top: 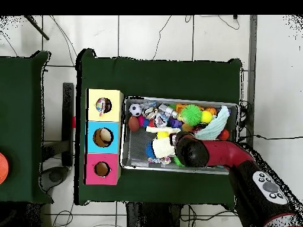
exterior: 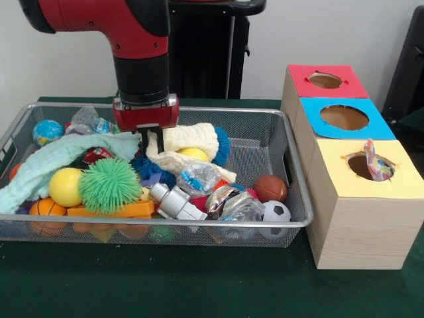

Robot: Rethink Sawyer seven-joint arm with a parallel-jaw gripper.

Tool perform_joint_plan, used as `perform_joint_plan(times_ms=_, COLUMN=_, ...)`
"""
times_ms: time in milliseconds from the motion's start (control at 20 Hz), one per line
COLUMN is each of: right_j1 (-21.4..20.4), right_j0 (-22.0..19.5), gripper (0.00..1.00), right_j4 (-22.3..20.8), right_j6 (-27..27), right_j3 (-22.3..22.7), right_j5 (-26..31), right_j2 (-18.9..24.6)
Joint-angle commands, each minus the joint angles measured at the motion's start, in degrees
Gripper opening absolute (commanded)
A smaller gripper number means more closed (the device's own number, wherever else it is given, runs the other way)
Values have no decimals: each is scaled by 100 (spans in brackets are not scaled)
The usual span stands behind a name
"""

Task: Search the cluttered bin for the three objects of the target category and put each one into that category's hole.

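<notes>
A plain white wall [exterior: 344, 33] is seen behind a table covered in dark green cloth [exterior: 165, 281]. From overhead, a pale tiled floor [top: 160, 35] crossed by thin cables [top: 163, 29] is shown, and a second green-covered table [top: 21, 124] is placed alongside

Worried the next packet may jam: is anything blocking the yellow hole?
Yes. A packet sticks up out of the yellow hole, filling its right side as the front view shows it. The left part of the opening looks clear, so a jam seems possible but not certain.
</notes>
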Motion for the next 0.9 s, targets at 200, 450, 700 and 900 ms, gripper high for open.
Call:
perform_joint_plan(times_ms=200, right_j1=660, right_j0=-543, gripper=0, right_j4=-382, right_j6=-1062, right_j3=-1058, right_j5=700, right_j2=564)
perform_joint_plan(times_ms=450, right_j1=690, right_j0=-639, gripper=0, right_j4=-450, right_j6=-1282, right_j3=-1260, right_j5=867, right_j2=739)
perform_joint_plan(times_ms=700, right_j1=185, right_j0=-667, gripper=0, right_j4=-371, right_j6=-1464, right_j3=-1214, right_j5=1406, right_j2=815)
perform_joint_plan(times_ms=900, right_j1=-274, right_j0=-683, gripper=0, right_j4=-263, right_j6=-1463, right_j3=-1047, right_j5=1929, right_j2=859)
